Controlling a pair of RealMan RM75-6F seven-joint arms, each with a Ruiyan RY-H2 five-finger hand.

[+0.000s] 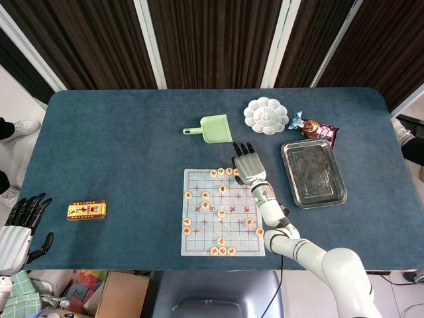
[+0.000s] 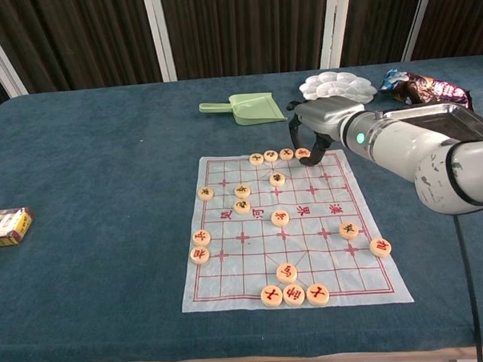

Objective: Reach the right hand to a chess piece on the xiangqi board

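While the right hand (image 2: 319,123) hangs palm-down over the far right corner of the xiangqi board (image 2: 296,231), its dark fingertips (image 2: 308,156) curl down to the end chess piece (image 2: 303,153) of the far row. From where I stand I cannot tell whether it actually pinches the piece or only touches it. Three more pieces sit in a line just to the hand's left on that same far edge. Nearer than the hand, other pieces lie scattered across the grid, with a tight row of three at the near edge. Just beyond the hand lies a green dustpan (image 1: 213,128), and beyond it to the right a white flower-shaped palette (image 1: 265,115). To the hand's right rests a metal tray (image 1: 313,173), with a snack packet (image 1: 315,127) past the tray's far end. Well away, off the table's near left corner, the left hand (image 1: 18,228) hangs with fingers spread, grasping nothing; a small red and yellow box (image 1: 86,211) lies on the blue cloth just right of it.
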